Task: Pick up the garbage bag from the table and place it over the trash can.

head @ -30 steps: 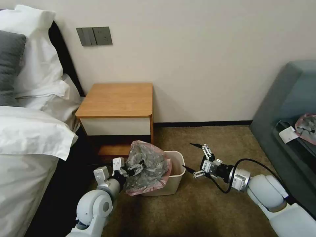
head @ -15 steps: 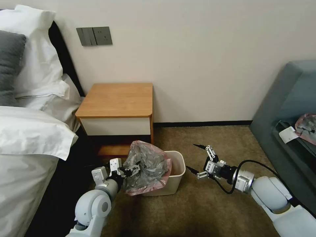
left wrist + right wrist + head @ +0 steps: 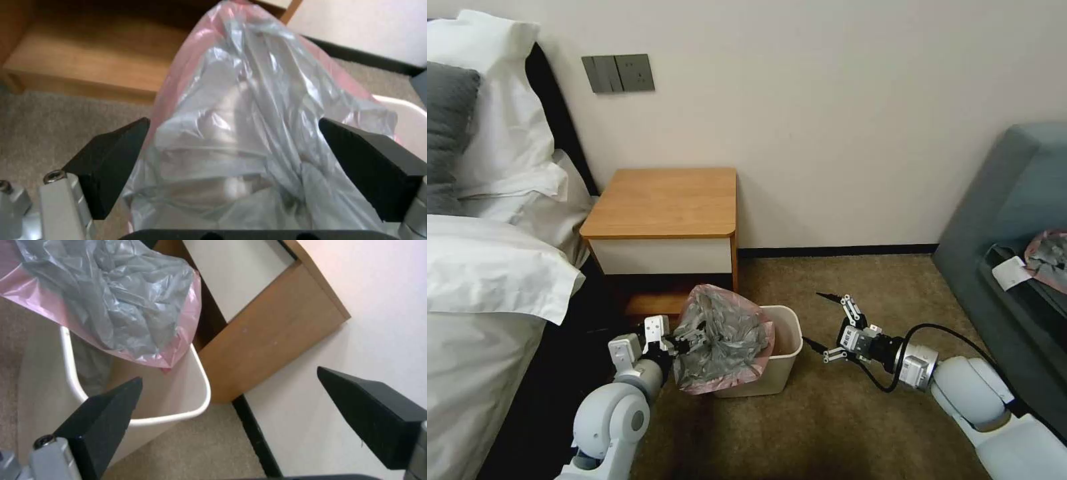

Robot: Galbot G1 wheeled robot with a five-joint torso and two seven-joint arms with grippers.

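Over the trash can (image 3: 784,363) slumps the garbage bag (image 3: 724,340) (wrinkled grey, pink-edged).

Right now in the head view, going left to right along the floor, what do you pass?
Left claw → garbage bag → trash can → right claw → sofa.

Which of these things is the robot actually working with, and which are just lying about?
In use: garbage bag between the open fingers of the left gripper; trash can; open right gripper beside it; table.

Lying about: bed pillows, sofa, wall switches.
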